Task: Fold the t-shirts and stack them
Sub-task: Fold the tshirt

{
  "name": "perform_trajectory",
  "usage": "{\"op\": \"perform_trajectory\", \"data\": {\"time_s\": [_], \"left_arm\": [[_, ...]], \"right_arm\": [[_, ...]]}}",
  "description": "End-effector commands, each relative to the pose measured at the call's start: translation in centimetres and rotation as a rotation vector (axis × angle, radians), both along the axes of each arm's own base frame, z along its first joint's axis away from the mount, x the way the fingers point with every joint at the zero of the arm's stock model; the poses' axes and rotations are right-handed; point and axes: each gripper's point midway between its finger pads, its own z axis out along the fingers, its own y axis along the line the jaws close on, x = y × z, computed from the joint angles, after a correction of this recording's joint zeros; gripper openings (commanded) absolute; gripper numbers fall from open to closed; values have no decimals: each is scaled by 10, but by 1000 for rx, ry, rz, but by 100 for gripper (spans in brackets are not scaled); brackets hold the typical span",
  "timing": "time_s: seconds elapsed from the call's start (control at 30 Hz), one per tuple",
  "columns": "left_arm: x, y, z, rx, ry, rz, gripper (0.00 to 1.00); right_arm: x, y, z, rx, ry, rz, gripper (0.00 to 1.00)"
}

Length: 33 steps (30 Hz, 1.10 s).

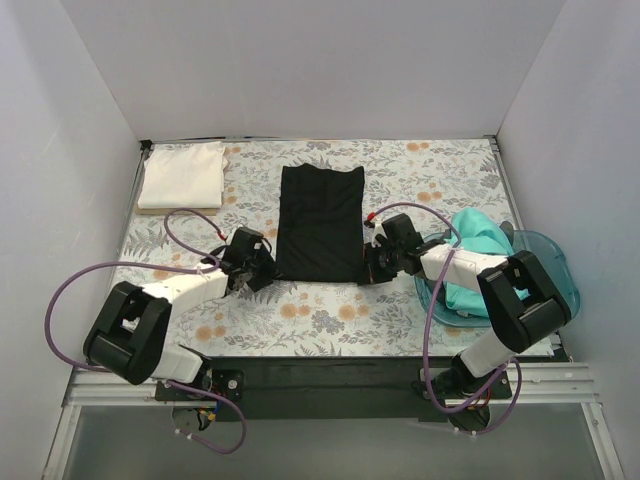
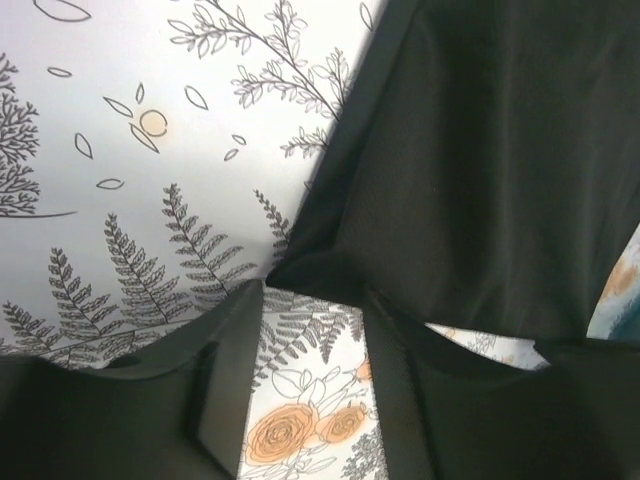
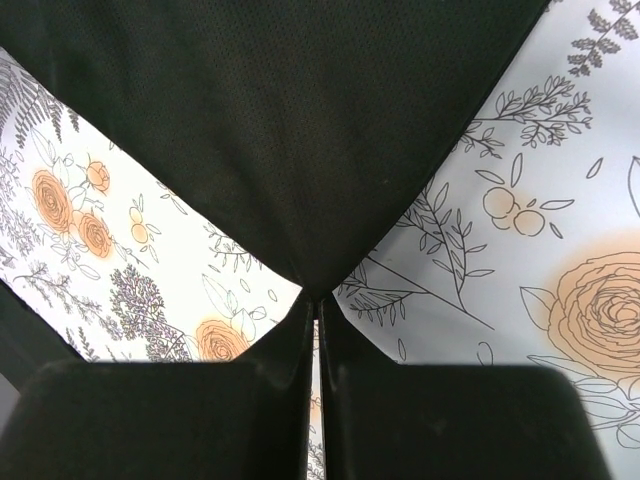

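The black t-shirt (image 1: 320, 222) lies folded into a long rectangle on the middle of the floral cover. My left gripper (image 1: 262, 268) is at its near left corner. In the left wrist view the left gripper (image 2: 312, 300) is open, with bare cover between the fingers and the black t-shirt (image 2: 480, 180) corner just at the tips. My right gripper (image 1: 372, 262) is at the near right corner. In the right wrist view the right gripper (image 3: 318, 305) is shut on the corner of the black t-shirt (image 3: 280, 120). The white t-shirt (image 1: 182, 175) lies folded at the back left. The teal t-shirt (image 1: 478, 262) lies crumpled in the bin.
A translucent blue plastic bin (image 1: 556, 262) stands at the right edge of the table, beside my right arm. The floral table cover (image 1: 300, 315) spans the table. White walls close in the left, back and right sides.
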Motion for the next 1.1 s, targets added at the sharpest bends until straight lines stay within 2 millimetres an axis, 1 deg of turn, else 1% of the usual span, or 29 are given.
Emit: {"op": "perform_trajectory", "data": {"time_s": [0.0, 0.03, 0.07, 0.1, 0.13, 0.17, 0.2, 0.33, 0.37, 0.4, 0.43, 0.47, 0.5, 0.53, 0.57, 0.6, 0.63, 0.67, 0.7, 0.73, 0.77, 0.8, 0.83, 0.87, 0.9, 0.93, 1.0, 1.03, 1.07], "left_arm": [[14, 3, 3, 45, -21, 22, 39], [14, 3, -2, 53, -6, 22, 35], [15, 0, -2, 49, -4, 13, 21], [13, -2, -4, 43, 9, 2, 15], [12, -2, -9, 46, 25, -2, 13], [11, -2, -11, 49, 30, -5, 3], [9, -2, -13, 49, 41, -7, 0], [-8, -3, -17, 34, 60, -41, 0], [-9, -6, -8, 16, 32, -47, 0], [-22, -5, -13, 16, 48, -59, 0], [-26, -4, -10, 19, 35, -53, 0], [-37, 1, -12, 45, 52, -36, 0], [-48, -4, -4, 55, 31, -50, 0], [-60, 10, -8, 120, 68, 6, 0], [-68, 10, -6, 137, 73, 11, 0], [-80, 1, 3, 117, 59, 0, 0], [-92, 3, 1, 134, 80, -7, 0], [-101, -2, 4, 111, 84, -30, 0], [-112, -9, 8, 84, 77, -67, 0], [-119, -9, 10, 70, 95, -56, 0], [-123, -9, 13, 61, 94, -50, 0], [-127, -14, 21, 37, 71, -69, 0], [-127, -16, 27, 25, 57, -75, 0], [-127, -20, 33, 12, 37, -102, 0], [-126, -25, 42, -9, 9, -138, 0], [-119, -36, 60, -51, -54, -172, 0], [-110, -39, 74, -49, -123, -197, 0], [-103, -41, 80, -55, -162, -196, 0], [-96, -41, 87, -47, -197, -184, 0]], "right_arm": [[-2, 6, 8, 37, -24, 33, 1], [-3, 6, 8, 38, -22, 35, 1], [-3, 6, 8, 38, -23, 36, 1], [-4, 6, 8, 37, -22, 39, 1], [-4, 6, 8, 37, -23, 37, 1], [-4, 6, 8, 38, -25, 39, 1], [-4, 6, 9, 39, -24, 38, 1], [-9, 5, 8, 42, -18, 47, 1], [-15, 3, 4, 38, -5, 50, 1], [-20, 3, 7, 47, -7, 57, 1], [-24, 2, 7, 49, -4, 58, 1], [-35, -3, 1, 39, 14, 61, 1], [-40, -2, 8, 53, -4, 73, 1], [-47, -3, 10, 58, -1, 79, 1], [-56, -6, 9, 52, 16, 81, 1], [-66, -8, 14, 60, 1, 94, 1], [-75, -13, 14, 51, 16, 91, 1], [-80, -16, 16, 48, 15, 88, 1], [-89, -17, 22, 60, -2, 107, 1], [-98, -22, 23, 52, 17, 108, 1], [-102, -23, 26, 57, 15, 115, 1], [-108, -24, 33, 80, 1, 130, 1], [-113, -27, 34, 74, 11, 134, 1], [-113, -28, 37, 77, -1, 131, 1], [-109, -28, 44, 84, -37, 122, 1], [-104, -27, 52, 91, -64, 119, 1], [-93, -27, 61, 80, -128, 109, 1], [-82, -25, 72, 77, -174, 104, 1], [-74, -26, 75, 60, -197, 82, 1]]}}
